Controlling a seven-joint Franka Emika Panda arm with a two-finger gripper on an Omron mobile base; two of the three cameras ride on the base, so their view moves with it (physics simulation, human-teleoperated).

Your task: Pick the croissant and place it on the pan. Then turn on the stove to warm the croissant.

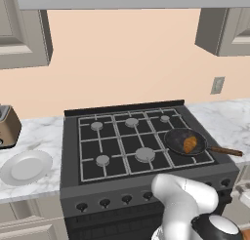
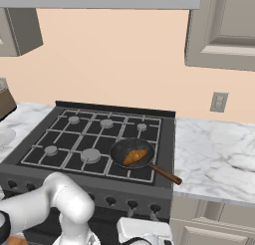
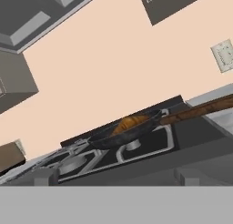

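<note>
The golden-brown croissant [image 1: 190,144] [image 2: 134,156] [image 3: 129,124] lies inside the dark pan [image 1: 174,135] [image 2: 118,150] [image 3: 103,141]. The pan rests on the front right burner of the black stove [image 1: 122,147] [image 2: 64,139], and its brown handle [image 1: 226,150] [image 2: 167,175] points out to the right. My gripper is open with nothing in it. It hangs low in front of the stove's knob row [image 1: 104,203] [image 2: 131,204], and the white hand [image 2: 144,230] shows at the bottom of the right base view. From the hand view I look past my two gripper fingers [image 3: 45,175] at the pan's side.
A white plate [image 1: 27,167] and a brown toaster [image 1: 7,127] stand on the marble counter left of the stove. More marble counter [image 2: 219,159] runs to the right, with a wall outlet [image 2: 218,102] above it. Cabinets and a range hood hang overhead.
</note>
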